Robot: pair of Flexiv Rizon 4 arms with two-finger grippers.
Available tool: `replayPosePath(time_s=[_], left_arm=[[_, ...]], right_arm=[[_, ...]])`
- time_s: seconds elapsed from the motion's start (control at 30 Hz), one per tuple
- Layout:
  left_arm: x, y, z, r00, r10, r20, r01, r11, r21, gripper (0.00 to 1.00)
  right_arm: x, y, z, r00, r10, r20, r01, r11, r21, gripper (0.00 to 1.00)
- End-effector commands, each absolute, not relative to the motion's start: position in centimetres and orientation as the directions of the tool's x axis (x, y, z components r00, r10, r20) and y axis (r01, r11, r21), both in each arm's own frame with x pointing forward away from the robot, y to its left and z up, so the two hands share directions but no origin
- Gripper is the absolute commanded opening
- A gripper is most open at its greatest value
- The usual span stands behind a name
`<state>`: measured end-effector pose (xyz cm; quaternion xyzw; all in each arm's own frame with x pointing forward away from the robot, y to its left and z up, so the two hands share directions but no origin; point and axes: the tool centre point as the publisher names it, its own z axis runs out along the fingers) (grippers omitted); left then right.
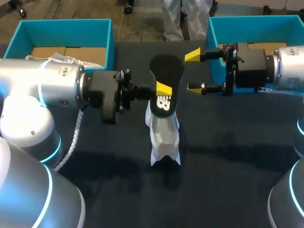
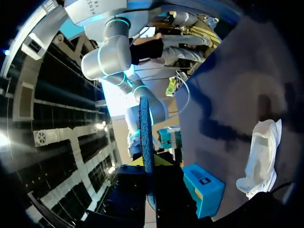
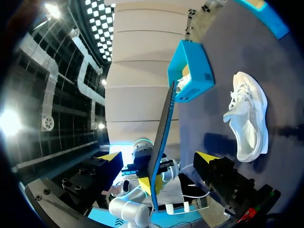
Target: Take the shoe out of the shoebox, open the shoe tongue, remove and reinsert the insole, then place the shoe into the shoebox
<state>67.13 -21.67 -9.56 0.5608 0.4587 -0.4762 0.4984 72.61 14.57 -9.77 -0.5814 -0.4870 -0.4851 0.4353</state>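
Two teal boxes are seen at the far side of the table [image 1: 228,180]. The L box [image 1: 28,33] is at the far left, w/ sth white lying in it. The L gripper [image 1: 163,90] is seen near the middle. Its fingers are closed on the insole [image 1: 167,71], which is held up over the table, black face to the head camera. In the L wrist view the insole [image 2: 146,133] is seen edge-on, pinched between the fingers. The shoe [image 1: 164,135], white, is lying on the table in the middle, out of both boxes, partly under the insole. The R gripper [image 1: 194,71] is placed just right of the insole, fingers spread wide, nothing held. In the R wrist view the insole [image 3: 164,123] is seen ahead of the open fingers, in line w/ the gap, not touched. The R box [image 1: 256,21] is at the far right.
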Motion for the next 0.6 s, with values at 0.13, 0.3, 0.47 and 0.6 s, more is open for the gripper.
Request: replayPosePath(time_s=[0.13, 0.3, 0.47, 0.6], left_arm=[[66.2, -22.7, -10.7, 0.180, 0.021, -0.983, 0.982, -0.069, 0.178, 0.00], [65.8, -23.5, -10.9, 0.204, 0.015, -0.979, 0.976, -0.086, 0.202, 0.00], [65.8, -23.8, -10.9, 0.218, 0.006, -0.976, 0.972, -0.090, 0.217, 0.00], [65.9, -23.9, -10.9, 0.224, 0.000, -0.975, 0.971, -0.085, 0.223, 0.00]], right_arm=[[73.4, 16.7, -10.5, 0.066, 0.134, 0.989, 0.991, -0.124, -0.049, 1.00], [73.4, 17.3, -10.7, 0.071, 0.135, 0.988, 0.992, -0.111, -0.056, 1.00], [72.9, 17.3, -10.9, 0.078, 0.131, 0.988, 0.991, -0.115, -0.063, 0.46], [72.6, 17.1, -10.9, 0.085, 0.129, 0.988, 0.990, -0.121, -0.069, 0.32]])
